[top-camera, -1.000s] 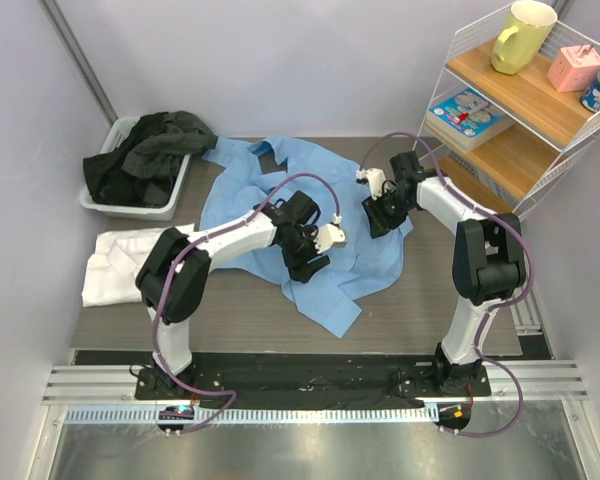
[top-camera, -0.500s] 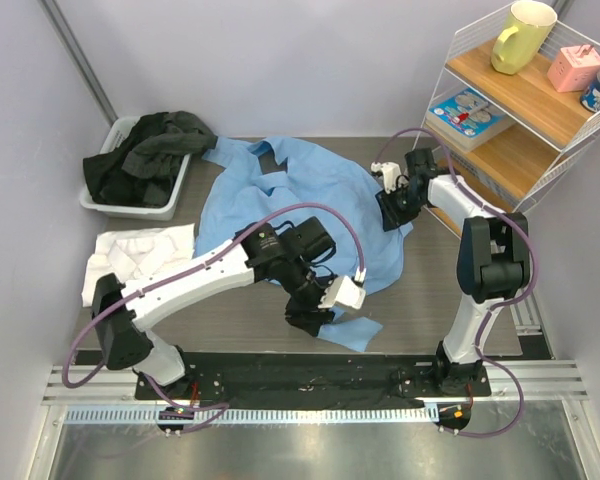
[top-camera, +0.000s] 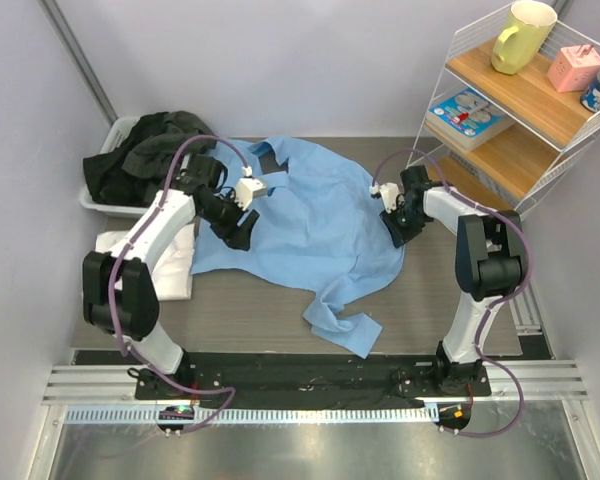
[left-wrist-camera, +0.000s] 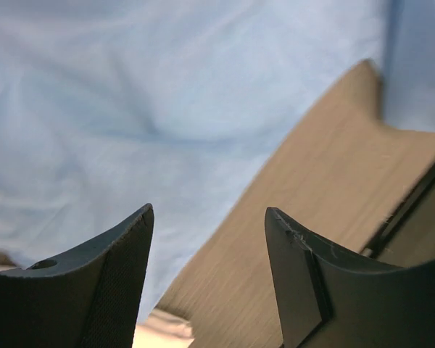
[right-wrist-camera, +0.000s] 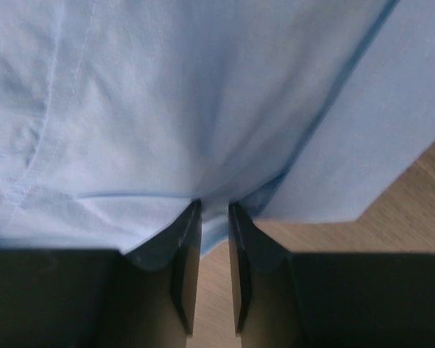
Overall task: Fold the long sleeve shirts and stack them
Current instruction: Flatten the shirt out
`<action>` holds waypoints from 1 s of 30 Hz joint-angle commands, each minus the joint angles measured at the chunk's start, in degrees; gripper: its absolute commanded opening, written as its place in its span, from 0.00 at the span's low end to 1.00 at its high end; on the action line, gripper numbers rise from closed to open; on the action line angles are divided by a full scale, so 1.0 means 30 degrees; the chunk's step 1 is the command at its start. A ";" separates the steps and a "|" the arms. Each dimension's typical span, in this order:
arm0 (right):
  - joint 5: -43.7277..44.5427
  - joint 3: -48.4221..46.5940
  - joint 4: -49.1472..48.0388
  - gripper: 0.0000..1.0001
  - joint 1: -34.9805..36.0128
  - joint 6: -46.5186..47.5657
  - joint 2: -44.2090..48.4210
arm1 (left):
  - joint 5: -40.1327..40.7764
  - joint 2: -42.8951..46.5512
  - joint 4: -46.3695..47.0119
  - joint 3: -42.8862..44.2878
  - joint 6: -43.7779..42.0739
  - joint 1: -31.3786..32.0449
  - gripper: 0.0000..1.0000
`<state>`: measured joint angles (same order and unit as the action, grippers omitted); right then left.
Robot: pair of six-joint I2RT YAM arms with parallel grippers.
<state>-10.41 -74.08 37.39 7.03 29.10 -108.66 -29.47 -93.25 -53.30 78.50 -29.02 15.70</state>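
The white shirt (top-camera: 120, 262) lay far left, partly hidden behind your left arm (top-camera: 152, 228). Your left gripper (left-wrist-camera: 210, 214) hung open-jawed and empty over the left edge of the light blue shirt (top-camera: 315, 215), which you were flattening. Your right gripper (right-wrist-camera: 214, 207) had its jaws nearly together at the right hem, though I couldn't tell if cloth was pinched. Next, both edges needed gripping.
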 commanded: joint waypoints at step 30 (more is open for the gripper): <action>-0.3912 0.2898 0.2745 0.79 0.8260 0.1579 0.6984 | 0.4433 -0.4218 0.2825 -0.4839 0.0385 -0.0664 0.60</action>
<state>-23.29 -66.74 50.17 27.94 36.62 -86.30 -14.61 -102.59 -42.41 65.45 -28.93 13.74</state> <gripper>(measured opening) 0.781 0.593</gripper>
